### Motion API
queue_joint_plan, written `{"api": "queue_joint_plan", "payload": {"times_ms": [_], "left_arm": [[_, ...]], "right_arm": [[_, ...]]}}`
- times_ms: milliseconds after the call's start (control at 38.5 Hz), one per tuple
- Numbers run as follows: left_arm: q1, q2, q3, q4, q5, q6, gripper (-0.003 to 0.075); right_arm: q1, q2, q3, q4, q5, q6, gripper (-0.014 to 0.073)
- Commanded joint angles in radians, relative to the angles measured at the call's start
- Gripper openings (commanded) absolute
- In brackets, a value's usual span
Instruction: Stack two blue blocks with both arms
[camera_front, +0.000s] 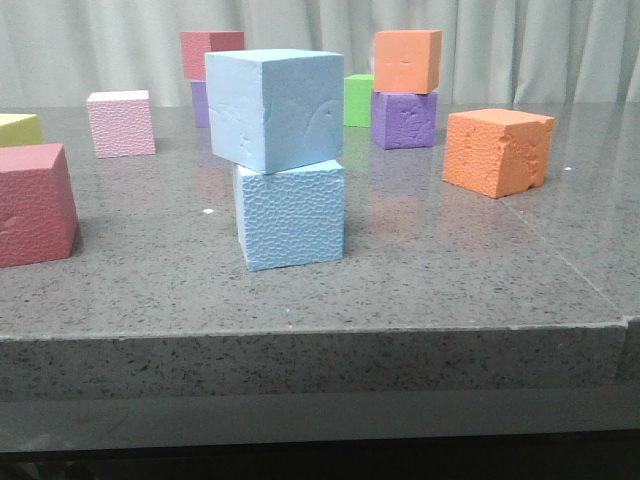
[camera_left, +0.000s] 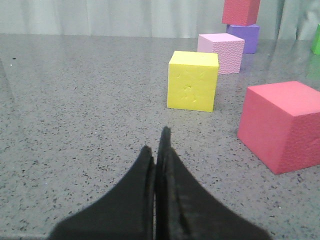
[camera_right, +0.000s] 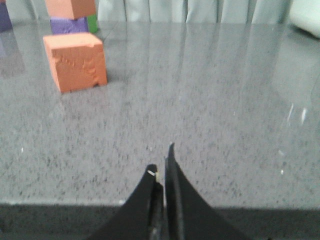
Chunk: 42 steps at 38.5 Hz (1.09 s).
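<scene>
Front view shows you the smooth blue block (camera_front: 275, 108) stacked, slightly askew, on the bumpy blue block (camera_front: 290, 214) mid-table; your left gripper (camera_left: 157, 145) and right gripper (camera_right: 162, 167) are both pinched closed, empty.

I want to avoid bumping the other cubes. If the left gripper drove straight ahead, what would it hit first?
Probably the yellow cube, which sits just off the shut left gripper line; depth is unclear.
</scene>
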<state>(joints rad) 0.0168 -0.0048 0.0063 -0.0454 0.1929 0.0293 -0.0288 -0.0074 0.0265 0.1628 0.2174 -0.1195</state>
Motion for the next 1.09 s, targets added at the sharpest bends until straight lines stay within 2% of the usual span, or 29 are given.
{"api": "queue_joint_plan", "payload": {"times_ms": [0,182,1064], "left_arm": [[0.004,-0.018,0.001,-0.009,-0.086,-0.008,-0.0020],[0.004,-0.018,0.001,-0.009,-0.086,-0.008,-0.0020],[0.004,-0.018,0.001,-0.009,-0.086,-0.008,-0.0020]], "right_arm": [[-0.005,-0.021,-0.005,-0.012,-0.019,0.000,0.0035],[-0.005,-0.021,-0.005,-0.012,0.018,0.000,0.0035],[-0.005,-0.021,-0.005,-0.012,0.018,0.000,0.0035]]}}
